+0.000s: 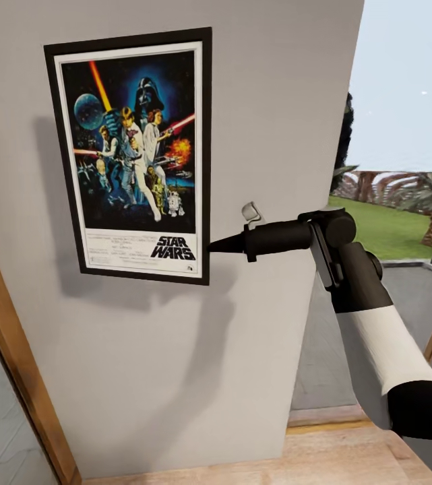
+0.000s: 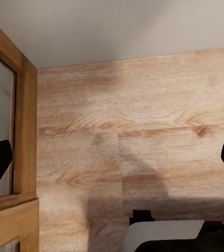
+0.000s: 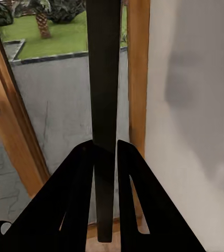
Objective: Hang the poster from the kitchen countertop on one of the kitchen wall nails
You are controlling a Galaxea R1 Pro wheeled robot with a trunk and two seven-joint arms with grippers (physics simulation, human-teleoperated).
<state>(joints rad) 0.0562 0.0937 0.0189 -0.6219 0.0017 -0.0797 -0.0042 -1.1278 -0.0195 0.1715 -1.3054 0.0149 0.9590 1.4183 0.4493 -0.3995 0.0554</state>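
Black-framed poster (image 1: 135, 158) edge between right claw (image 1: 210, 248) fingers

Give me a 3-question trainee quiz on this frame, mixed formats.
1. True or false: the poster is lying flat on a counter.
2. Multiple choice: where does the right gripper grip the poster? A) top edge B) lower right edge C) left edge
3. Fill in: in the left wrist view, the left gripper is open and points at a ____ floor.

Key
1. False: it is held upright in front of the grey wall.
2. B: the right wrist view shows both fingers closed on the thin black frame edge.
3. Wooden.
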